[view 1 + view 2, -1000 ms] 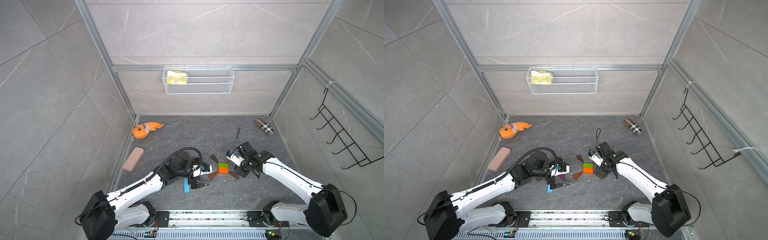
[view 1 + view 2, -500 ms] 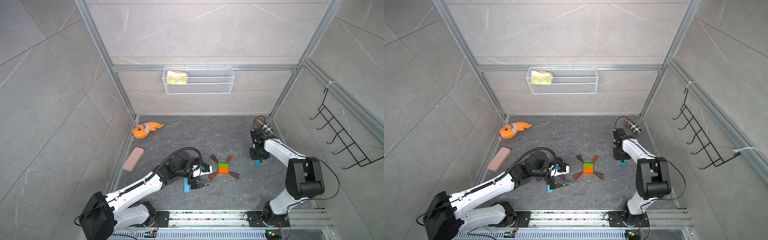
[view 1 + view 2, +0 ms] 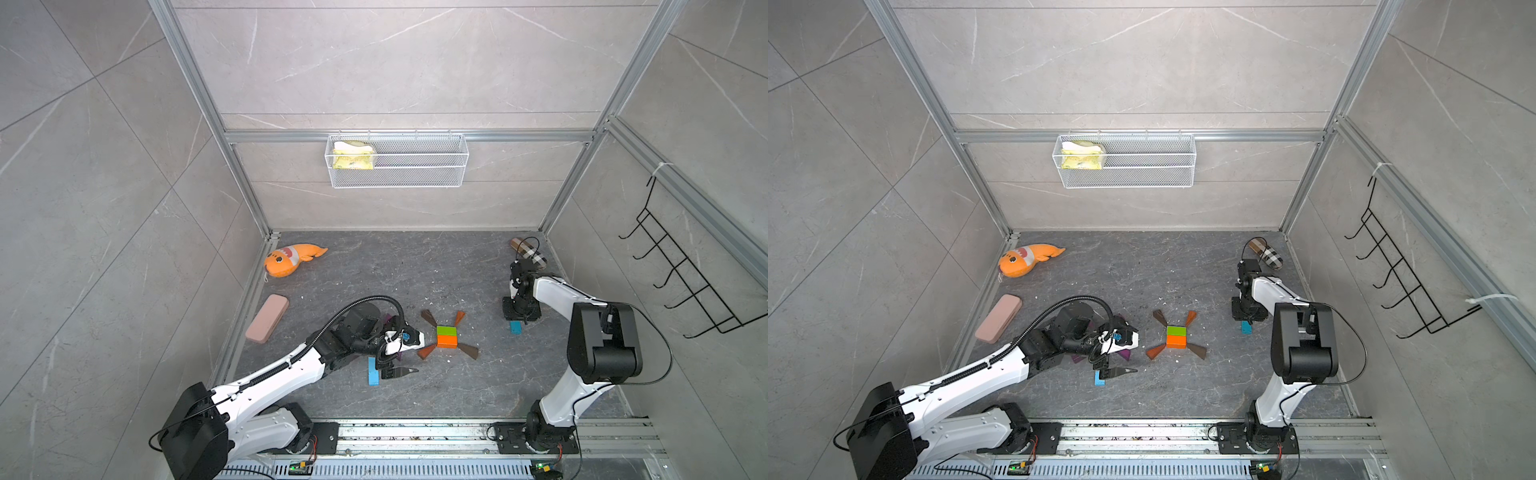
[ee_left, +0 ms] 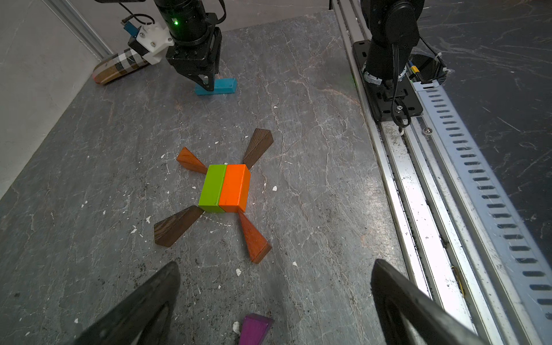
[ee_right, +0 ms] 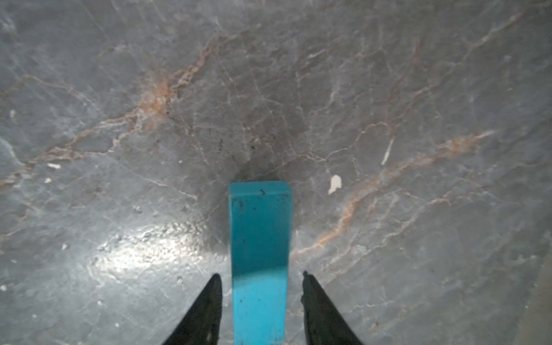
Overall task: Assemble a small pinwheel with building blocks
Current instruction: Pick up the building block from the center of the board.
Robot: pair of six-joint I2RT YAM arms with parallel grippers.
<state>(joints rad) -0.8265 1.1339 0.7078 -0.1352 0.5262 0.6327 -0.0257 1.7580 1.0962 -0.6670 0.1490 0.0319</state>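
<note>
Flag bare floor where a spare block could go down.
Free: the wide stretch behind the pinwheel, between fish and pouch; also the strip between pinwheel and rail. Crowded: left of the pinwheel, where the left gripper sits among purple wedges and a blue bar.

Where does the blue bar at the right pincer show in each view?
Both top views: blue bar right of the green-orange blocks.
Left wrist: bar beyond those blocks.
Right wrist: bar between the fingers.
Shared landmark: right pincer over its end.
</note>
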